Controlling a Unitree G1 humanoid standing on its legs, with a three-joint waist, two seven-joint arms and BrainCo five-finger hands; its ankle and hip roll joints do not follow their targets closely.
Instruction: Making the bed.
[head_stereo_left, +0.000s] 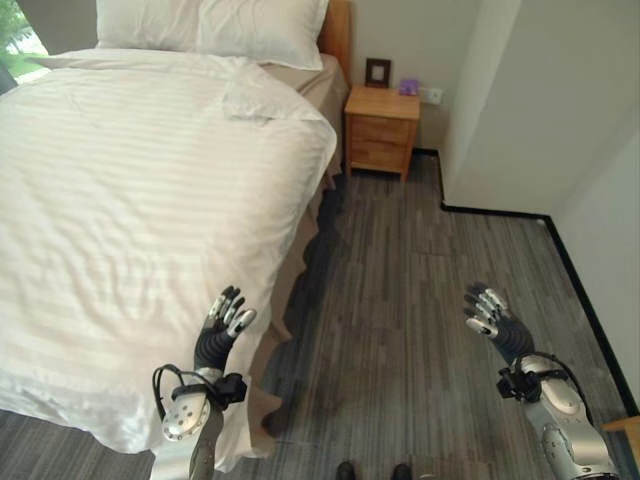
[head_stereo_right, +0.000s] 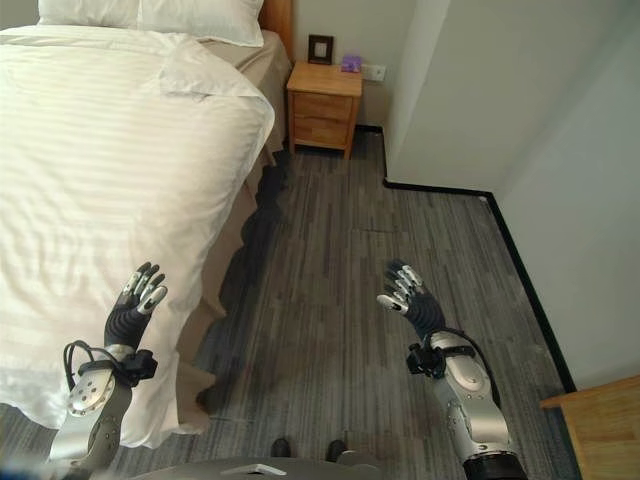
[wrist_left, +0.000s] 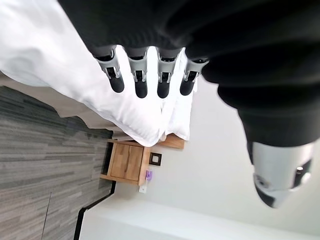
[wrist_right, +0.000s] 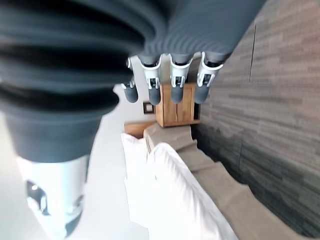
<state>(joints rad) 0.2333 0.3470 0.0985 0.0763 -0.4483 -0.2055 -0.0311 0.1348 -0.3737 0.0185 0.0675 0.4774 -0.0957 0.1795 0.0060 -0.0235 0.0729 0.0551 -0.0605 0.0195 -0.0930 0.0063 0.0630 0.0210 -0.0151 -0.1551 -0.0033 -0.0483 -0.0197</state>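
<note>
Left hand (head_stereo_left: 222, 325), fingers straight and empty, hovers at the white duvet's (head_stereo_left: 130, 200) near side edge, nearer than the open right hand (head_stereo_left: 490, 318) over the floor (head_stereo_left: 400, 300).

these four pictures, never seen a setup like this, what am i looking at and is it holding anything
It is a humanoid robot standing at the side of a bed, seen through its own cameras. Two pictures come from its head, looking down; the other two come from cameras on its wrists, looking along its fingers.

The left hand hovers over the edge of the white duvet, and the right hand is raised over the grey floor. Both are open and hold nothing.

The duvet is spread over the bed, with one corner folded back near the pillows. Beside the headboard stands a wooden nightstand with a small picture frame and a purple object on top.
</note>
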